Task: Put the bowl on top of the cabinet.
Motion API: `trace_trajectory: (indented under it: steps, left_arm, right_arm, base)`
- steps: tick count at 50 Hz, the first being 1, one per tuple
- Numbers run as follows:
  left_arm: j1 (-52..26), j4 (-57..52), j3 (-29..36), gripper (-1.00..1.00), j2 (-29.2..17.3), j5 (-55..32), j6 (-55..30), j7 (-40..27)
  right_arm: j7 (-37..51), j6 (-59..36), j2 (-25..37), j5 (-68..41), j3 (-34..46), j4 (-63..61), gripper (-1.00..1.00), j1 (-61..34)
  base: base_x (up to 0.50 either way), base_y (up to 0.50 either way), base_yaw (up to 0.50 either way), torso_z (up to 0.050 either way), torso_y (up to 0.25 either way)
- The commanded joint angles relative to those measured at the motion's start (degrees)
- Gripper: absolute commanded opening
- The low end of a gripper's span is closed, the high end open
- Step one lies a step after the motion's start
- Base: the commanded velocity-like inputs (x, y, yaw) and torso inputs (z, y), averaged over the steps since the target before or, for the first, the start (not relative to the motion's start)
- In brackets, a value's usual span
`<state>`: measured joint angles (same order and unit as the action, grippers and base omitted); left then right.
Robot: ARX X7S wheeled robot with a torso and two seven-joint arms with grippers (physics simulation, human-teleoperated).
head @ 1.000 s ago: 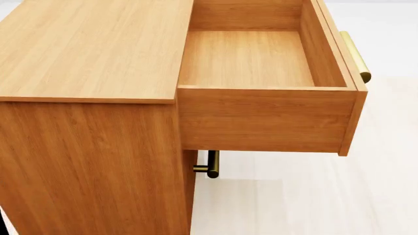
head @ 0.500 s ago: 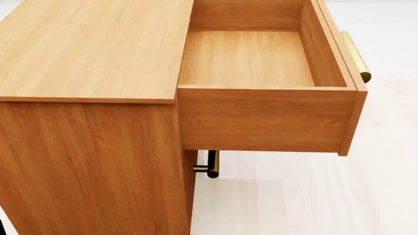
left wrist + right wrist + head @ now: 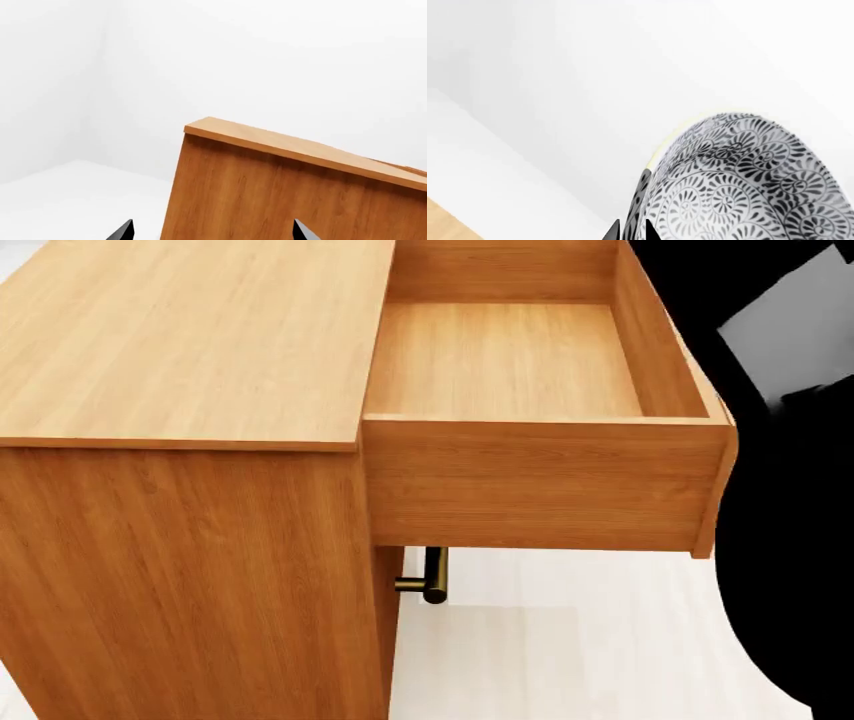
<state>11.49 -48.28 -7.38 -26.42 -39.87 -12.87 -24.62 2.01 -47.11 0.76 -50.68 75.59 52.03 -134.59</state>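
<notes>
The bowl [image 3: 740,185], white with a dense grey-blue floral pattern, is at the lower right of the right wrist view. My right gripper [image 3: 630,232] is shut on its rim, one fingertip on each side of the wall. The head view does not show the bowl. The orange-brown cabinet [image 3: 187,340] has a flat bare top at the left of the head view. My right arm [image 3: 787,540] shows as a big black shape beside the pulled-out drawer. My left gripper [image 3: 212,232] is open with nothing between its fingers, facing the cabinet's side [image 3: 267,190].
The top drawer [image 3: 507,360] is pulled far out toward the right and holds nothing. A brass bar handle [image 3: 430,580] sticks out below it. Pale floor [image 3: 561,660] lies under the drawer. White walls stand behind.
My right arm has come up into the head view at the right and now covers the drawer's brass handle. The cabinet and drawer have not moved.
</notes>
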Motion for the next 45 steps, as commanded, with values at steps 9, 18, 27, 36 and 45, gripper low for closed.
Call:
trace_trajectory:
  steps: [9, 18, 27, 36, 45]
  left_arm:
    - [0.10, 0.00, -0.05, 1.00, -0.27, -0.38, 0.43, -0.12]
    - [-0.25, 0.42, -0.16, 1.00, -0.43, -0.57, 0.45, -0.31]
    - [-0.14, 0.20, -0.16, 1.00, -0.69, -0.82, 0.55, -0.36]
    - [0.27, -0.16, -0.39, 1.00, -0.92, -1.15, 0.91, -0.31]
    - [0.92, -0.52, -1.06, 1.00, -1.23, -1.84, 1.49, -0.18]
  right_arm:
    - [-1.13, 3.14, -0.76, -5.54, -1.40, -4.92, -1.00, -0.40]
    - [-1.75, 3.80, -0.76, -7.94, 0.55, -7.62, -1.00, -0.40]
    - [-1.55, 3.78, -0.76, -8.80, 2.48, -9.61, -1.00, -0.40]
    - [-0.97, 4.92, -0.76, -12.35, 6.19, -10.51, -1.00, -0.40]
    - [-2.33, 5.14, -0.76, -15.67, 11.14, -13.90, -1.00, -0.38]
  base:
    - [0.00, 0.00, 0.00, 0.000, 0.001]
    - [0.00, 0.00, 0.00, 0.000, 0.000]
    - [0.00, 0.00, 0.00, 0.000, 0.001]
    - [0.00, 0.00, 0.00, 0.000, 0.000]
    - [0.00, 0.00, 0.00, 0.000, 0.001]
